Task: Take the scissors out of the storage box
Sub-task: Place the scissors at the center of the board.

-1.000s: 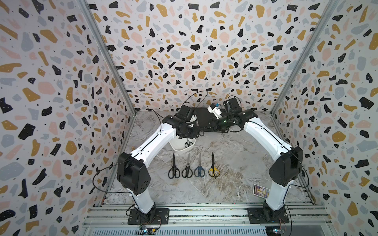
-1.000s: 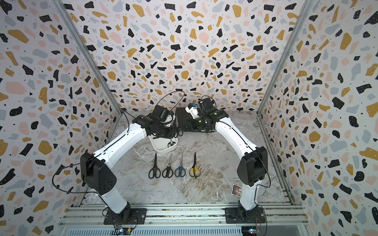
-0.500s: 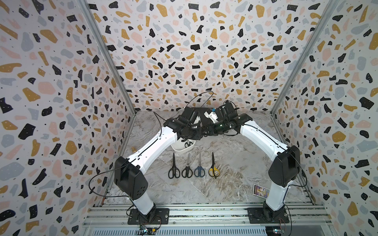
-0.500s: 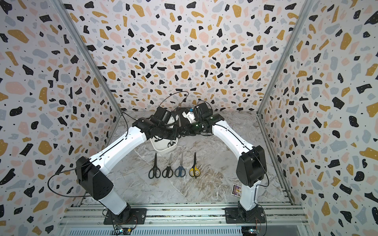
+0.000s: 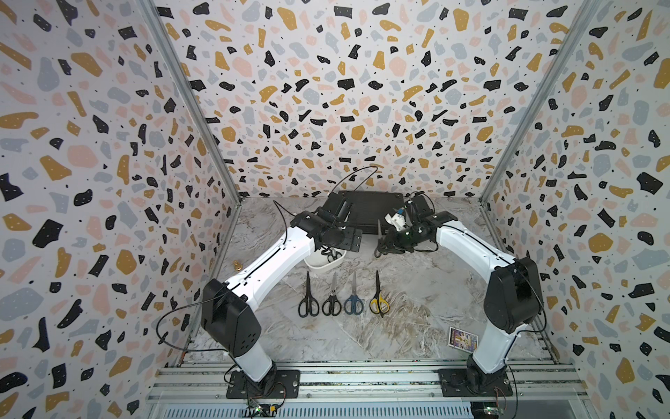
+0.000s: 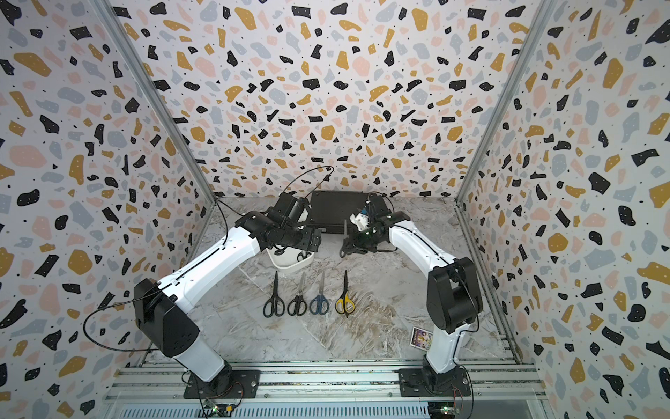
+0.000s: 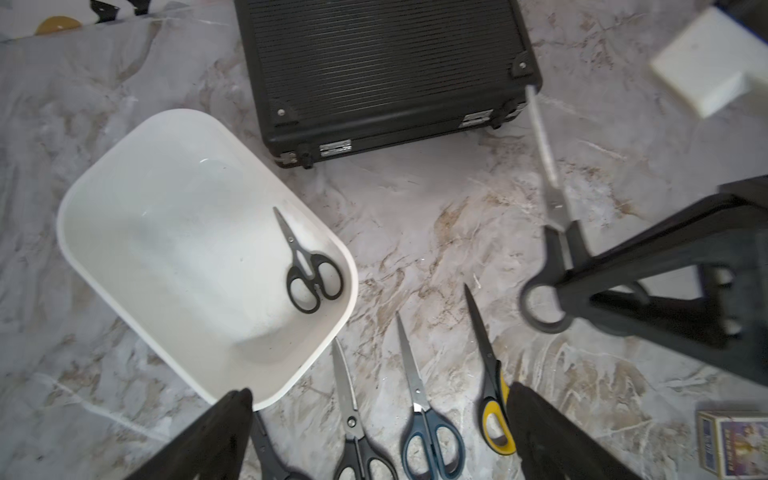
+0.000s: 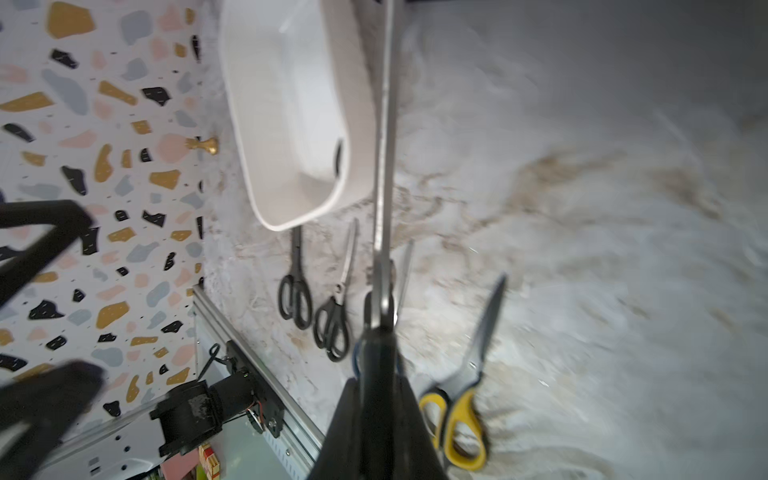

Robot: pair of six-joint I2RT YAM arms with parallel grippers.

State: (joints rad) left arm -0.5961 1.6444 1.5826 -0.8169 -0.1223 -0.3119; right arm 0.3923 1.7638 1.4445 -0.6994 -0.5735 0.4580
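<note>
A: Grip on the right?
B: Your right gripper is clamped on black-handled scissors, lifted off the table.
A: Left?
B: Your left gripper gapes wide, empty, near the storage box; one small pair lies inside, four pairs line up in front. The carton's print is too blurred to read.

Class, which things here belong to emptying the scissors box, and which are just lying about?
Job: white plastic tub; small black-handled scissors inside it; large black-handled scissors in right hand; four metal scissors in a row.
Lying about: black ribbed case; colourful card box; brass knob.
</note>
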